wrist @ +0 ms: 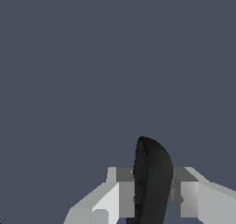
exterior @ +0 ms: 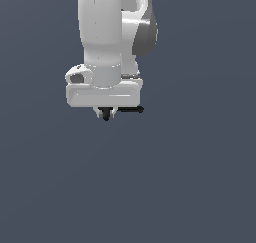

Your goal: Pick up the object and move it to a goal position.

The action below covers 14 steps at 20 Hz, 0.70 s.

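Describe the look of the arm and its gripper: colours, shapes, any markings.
The arm is a thick, glossy white cylinder with a rounded grey joint section at the exterior view's right. It ends in a wide, flat white block, the gripper body, with small pale fingertips below. In the wrist view the fingers are blocky, white and grey. No cables or markings show.

My arm [exterior: 102, 32]: smooth glossy white shell | my fingers [wrist: 122, 197]: matt pale grey | clamp [wrist: 152, 181]: smooth black with slight sheen
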Available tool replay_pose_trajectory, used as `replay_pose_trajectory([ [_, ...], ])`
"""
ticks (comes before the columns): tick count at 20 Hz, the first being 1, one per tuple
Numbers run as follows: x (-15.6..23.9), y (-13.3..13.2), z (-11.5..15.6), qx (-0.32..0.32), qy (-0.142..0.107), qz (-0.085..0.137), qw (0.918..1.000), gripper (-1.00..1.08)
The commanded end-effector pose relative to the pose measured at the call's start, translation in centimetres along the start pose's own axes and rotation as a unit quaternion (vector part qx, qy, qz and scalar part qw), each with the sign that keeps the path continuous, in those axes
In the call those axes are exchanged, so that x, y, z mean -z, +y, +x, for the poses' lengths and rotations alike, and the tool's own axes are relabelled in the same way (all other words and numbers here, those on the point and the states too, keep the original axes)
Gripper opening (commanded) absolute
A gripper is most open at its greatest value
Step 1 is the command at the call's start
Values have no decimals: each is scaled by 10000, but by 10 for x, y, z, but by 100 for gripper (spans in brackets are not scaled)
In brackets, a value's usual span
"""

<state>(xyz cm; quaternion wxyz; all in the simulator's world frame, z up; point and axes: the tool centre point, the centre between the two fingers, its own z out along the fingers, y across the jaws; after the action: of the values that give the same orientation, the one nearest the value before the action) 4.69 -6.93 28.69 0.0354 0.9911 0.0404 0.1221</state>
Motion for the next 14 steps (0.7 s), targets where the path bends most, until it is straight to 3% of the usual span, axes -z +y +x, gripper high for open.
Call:
replay_pose_trajectory([
  [1, 0, 0, 0, 0, 0, 0, 10000, -100],
  [14, 58, 1, -7, 0, 0, 0, 10000, -100],
])
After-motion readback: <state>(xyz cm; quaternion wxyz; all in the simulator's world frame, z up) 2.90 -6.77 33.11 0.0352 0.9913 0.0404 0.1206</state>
